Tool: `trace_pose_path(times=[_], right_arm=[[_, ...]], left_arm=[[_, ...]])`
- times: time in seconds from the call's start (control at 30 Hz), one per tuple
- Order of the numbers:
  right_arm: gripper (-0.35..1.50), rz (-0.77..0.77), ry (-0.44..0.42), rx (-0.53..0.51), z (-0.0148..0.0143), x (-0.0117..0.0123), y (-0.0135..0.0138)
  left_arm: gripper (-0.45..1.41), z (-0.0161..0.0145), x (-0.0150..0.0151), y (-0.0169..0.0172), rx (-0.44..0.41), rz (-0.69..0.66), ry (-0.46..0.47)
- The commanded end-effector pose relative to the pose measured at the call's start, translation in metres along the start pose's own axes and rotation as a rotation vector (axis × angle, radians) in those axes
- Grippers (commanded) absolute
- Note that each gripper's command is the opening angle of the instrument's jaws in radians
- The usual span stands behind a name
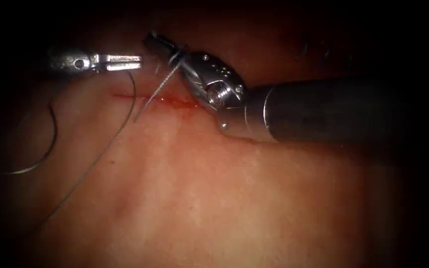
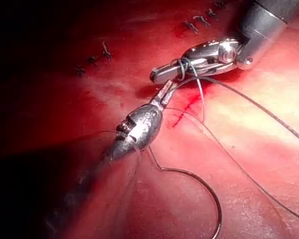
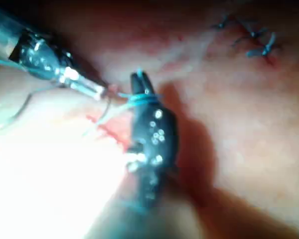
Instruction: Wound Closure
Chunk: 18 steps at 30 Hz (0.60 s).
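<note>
The cut (image 1: 174,102) runs across the tissue (image 1: 234,198), wet with red fluid. My left tool (image 1: 136,62) comes in from the left with its jaws shut on the thread (image 1: 100,149), just left of and above the cut. My right tool (image 1: 153,40) reaches over the cut from the right, jaws shut, and thread loops (image 1: 177,57) are wound around them. A strand (image 1: 152,97) runs from the loops down to the cut. The curved needle (image 1: 50,134) lies free on the tissue, far left of the cut, held by neither tool. In the left wrist view both jaw tips, left (image 2: 164,94) and right (image 2: 157,75), nearly touch.
Finished stitches with short cut ends (image 2: 92,59) (image 2: 199,21) (image 3: 249,37) sit on the tissue beyond the tools. The long thread trails from the left tool toward the lower left of the endoscope view. The right shaft (image 1: 333,106) lies over the right side.
</note>
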State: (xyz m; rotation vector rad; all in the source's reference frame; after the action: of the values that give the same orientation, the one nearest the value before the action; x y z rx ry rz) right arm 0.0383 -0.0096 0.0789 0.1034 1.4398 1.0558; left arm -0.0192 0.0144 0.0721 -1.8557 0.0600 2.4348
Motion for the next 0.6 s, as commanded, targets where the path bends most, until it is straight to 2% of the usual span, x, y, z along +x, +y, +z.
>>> trace_pose_path(times=[0.03, 0.27, 0.43, 0.6], right_arm=[[-0.35, -0.036, 0.005, -0.012, 0.0008, -0.0004, -0.0014], [-0.35, -0.132, -0.026, -0.078, -0.0002, -0.0013, -0.0044], [-0.35, -0.177, -0.108, -0.145, -0.0005, -0.0013, -0.0071], [-0.35, -0.211, -0.172, -0.192, 0.0001, -0.0016, -0.0086]], left_arm=[[-0.45, 0.0002, -0.0005, -0.0009, 0.003, -0.013, -0.001], [-0.45, -0.0006, -0.0016, -0.0046, 0.026, -0.065, -0.026], [-0.45, 0.0005, -0.0026, -0.0067, 0.026, -0.070, -0.056], [-0.45, 0.0014, -0.0031, -0.0082, 0.027, -0.070, -0.073]])
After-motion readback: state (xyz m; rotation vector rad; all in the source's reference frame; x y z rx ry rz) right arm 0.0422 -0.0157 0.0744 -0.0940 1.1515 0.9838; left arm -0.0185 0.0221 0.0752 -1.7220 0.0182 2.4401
